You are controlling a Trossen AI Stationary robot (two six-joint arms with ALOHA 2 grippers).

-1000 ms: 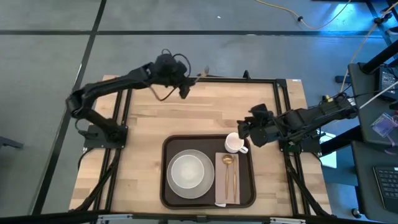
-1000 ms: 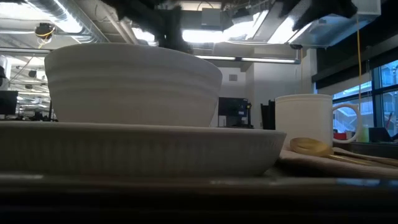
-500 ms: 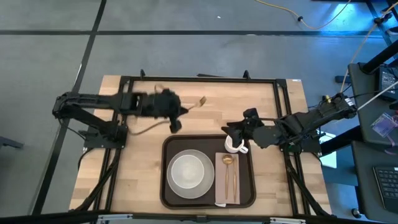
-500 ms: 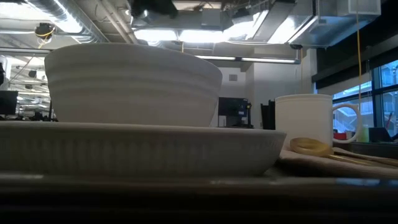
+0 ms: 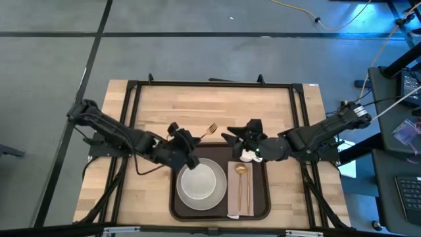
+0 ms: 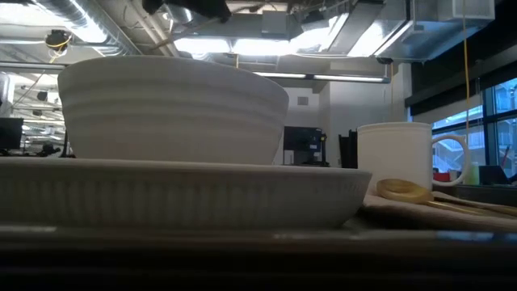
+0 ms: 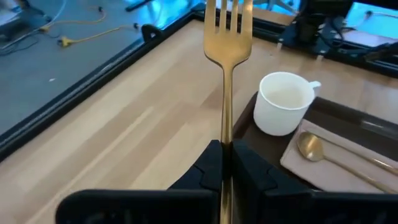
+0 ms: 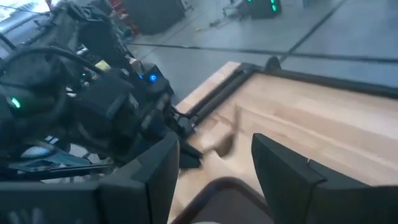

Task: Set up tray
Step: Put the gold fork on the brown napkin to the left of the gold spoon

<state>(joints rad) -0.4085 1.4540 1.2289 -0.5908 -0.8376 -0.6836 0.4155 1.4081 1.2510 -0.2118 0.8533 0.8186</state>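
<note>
The dark brown tray point(image 5: 176, 158) lies at the table's near middle. It carries a white bowl point(image 5: 199, 179) on a plate point(image 6: 186, 194), a beige napkin point(image 5: 235, 195) with a gold spoon point(image 5: 242, 178), and a white mug point(image 5: 248, 155) standing at its far right. My left gripper point(image 5: 189, 142) hovers over the tray's far left corner, shut on a gold fork point(image 5: 209, 130). My right gripper point(image 5: 243, 139) is open above the mug, which also shows in the left wrist view point(image 7: 283, 102). My left gripper pinches the fork's handle point(image 7: 226, 146) between its two shut fingers. The fork runs along the fingers and sticks out ahead of them. Its tines point(image 7: 229, 18) point toward the table's far right. It is lifted clear of table and tray.
A black frame rail point(image 5: 210, 83) runs around the wooden table. Bare wood point(image 5: 197, 108) lies between the tray and the far edge. The two grippers are close together over the tray's far rim; the right wrist view shows the left arm point(image 8: 99, 106) straight ahead.
My left gripper has carried the fork from the table's far edge toward the near edge and the tray, swinging level to the tray's far left corner. My right gripper has moved toward the table's left, from beside the mug to over it. The mug has stayed put.
</note>
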